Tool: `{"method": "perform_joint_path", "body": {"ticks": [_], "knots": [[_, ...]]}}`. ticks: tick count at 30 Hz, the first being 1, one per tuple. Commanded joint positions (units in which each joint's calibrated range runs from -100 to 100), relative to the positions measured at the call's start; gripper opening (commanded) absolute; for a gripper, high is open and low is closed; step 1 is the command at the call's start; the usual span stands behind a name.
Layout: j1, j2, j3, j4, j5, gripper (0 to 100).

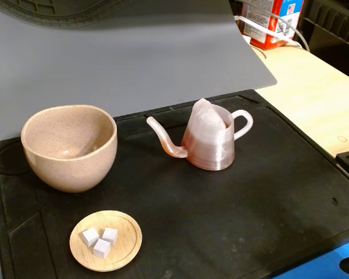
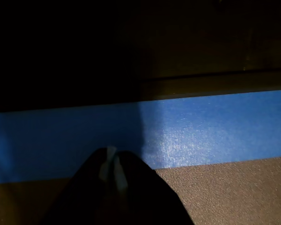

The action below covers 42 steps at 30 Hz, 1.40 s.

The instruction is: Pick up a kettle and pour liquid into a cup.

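Kettle and cup stand apart on the dark desk mat.

Fixed view: I see the kettle (image 1: 209, 142) upright mid-mat, spout aimed left toward the cup (image 1: 68, 147); a wooden dish (image 1: 106, 240) of white cubes (image 1: 101, 240) sits nearer. Wrist view: my fingers (image 2: 111, 165) look pressed together, holding nothing, over blue tape (image 2: 201, 131).

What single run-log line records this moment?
gripper: shut, away from kettle | kettle: upright on mat, untouched | cup: left of spout in fixed view | pour: not begun
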Motion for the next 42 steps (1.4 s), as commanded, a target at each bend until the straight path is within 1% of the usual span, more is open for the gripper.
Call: {"method": "perform_joint_path", "body": {"ticks": [1, 42], "knots": [[0.0, -0.3, 0.2, 0.1, 0.2, 1], [0.0, -0.3, 0.2, 0.2, 0.2, 1]]}}
